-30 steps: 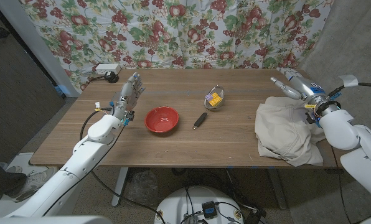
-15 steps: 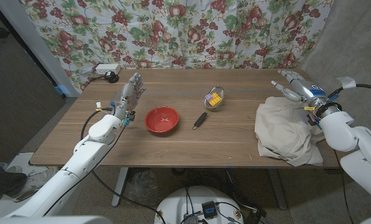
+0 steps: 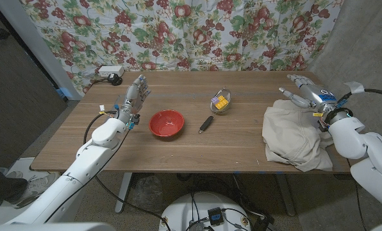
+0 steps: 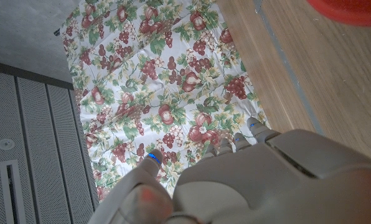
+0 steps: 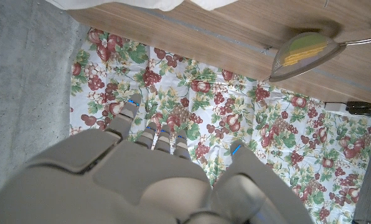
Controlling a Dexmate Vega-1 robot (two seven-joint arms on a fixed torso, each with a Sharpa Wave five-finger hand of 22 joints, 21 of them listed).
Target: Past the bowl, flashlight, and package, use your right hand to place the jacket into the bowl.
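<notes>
A beige jacket [image 3: 293,135] lies crumpled at the table's right end, its front hanging over the near edge. My right hand [image 3: 304,91] hovers above the jacket's far edge, fingers spread and holding nothing. The red bowl [image 3: 166,123] sits left of centre, with a black flashlight [image 3: 206,124] just to its right. A mesh strainer [image 3: 220,101] with yellow contents stands behind the flashlight and shows again [image 5: 305,48] in the right wrist view. My left hand [image 3: 132,99] stands upright to the left of the bowl, fingers apart and empty. A strip of the bowl's rim [image 4: 352,7] appears in the left wrist view.
A white power strip with a black plug [image 3: 111,72] lies at the table's far left corner. A floral curtain [image 3: 197,32] hangs behind the wooden table [image 3: 242,138]. Bare wood stretches between the flashlight and the jacket.
My right hand has drifted a little to the right and toward me over the jacket's far edge. The left arm and the objects have stayed put.
</notes>
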